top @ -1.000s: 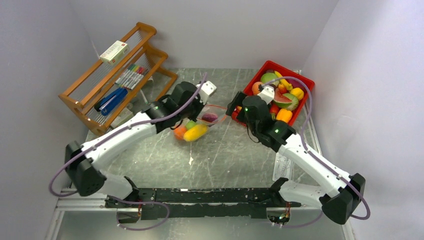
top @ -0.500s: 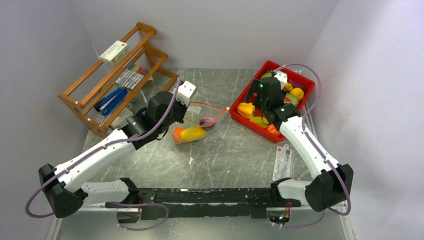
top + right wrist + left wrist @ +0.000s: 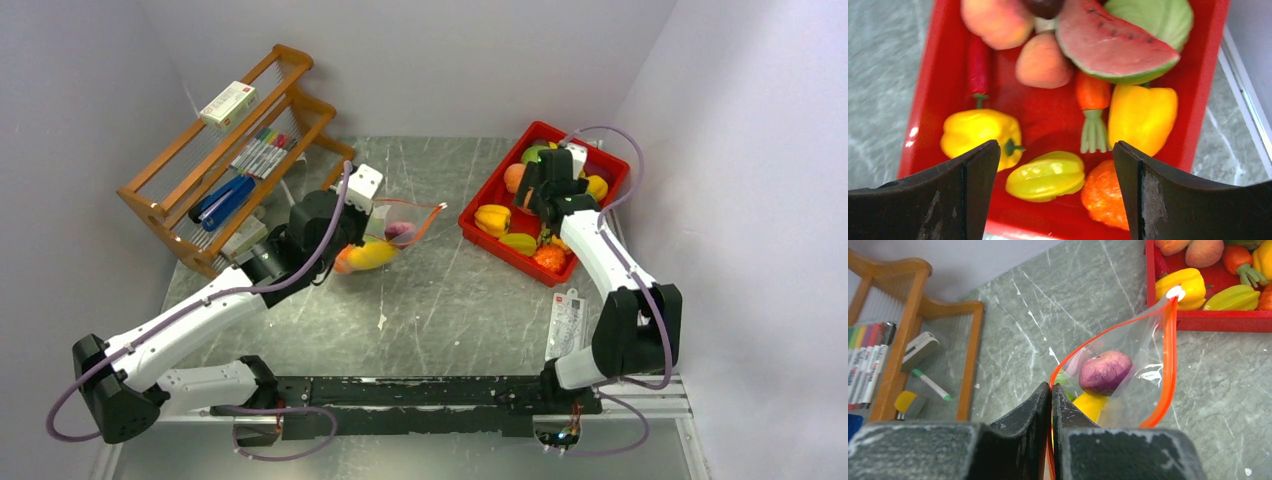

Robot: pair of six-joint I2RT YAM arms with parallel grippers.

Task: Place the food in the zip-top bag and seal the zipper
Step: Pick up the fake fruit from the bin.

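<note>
The zip-top bag [image 3: 385, 243] lies on the table left of centre. It holds a purple onion [image 3: 1105, 371], a yellow piece [image 3: 1089, 405] and some green and orange food. Its mouth stands open, ringed by the orange-red zipper [image 3: 1169, 360]. My left gripper [image 3: 1051, 390] is shut on the near end of the zipper; it also shows in the top view [image 3: 352, 232]. My right gripper [image 3: 1057, 148] is open and empty, hovering over the red tray [image 3: 505, 252] above a yellow starfruit [image 3: 1047, 176] and an orange [image 3: 1103, 192]. It also shows in the top view [image 3: 545, 205].
The tray [image 3: 923, 100] also holds two yellow peppers [image 3: 980, 132], a carrot [image 3: 1092, 97], a watermelon slice [image 3: 1113, 47], peaches and a red chili. A wooden rack [image 3: 230, 160] with markers stands at the back left. A label card [image 3: 567, 322] lies at the right.
My right gripper has left the bag's mouth and swung right over the red tray, open. My left gripper has drawn the bag a little to the left, still pinching the zipper.
</note>
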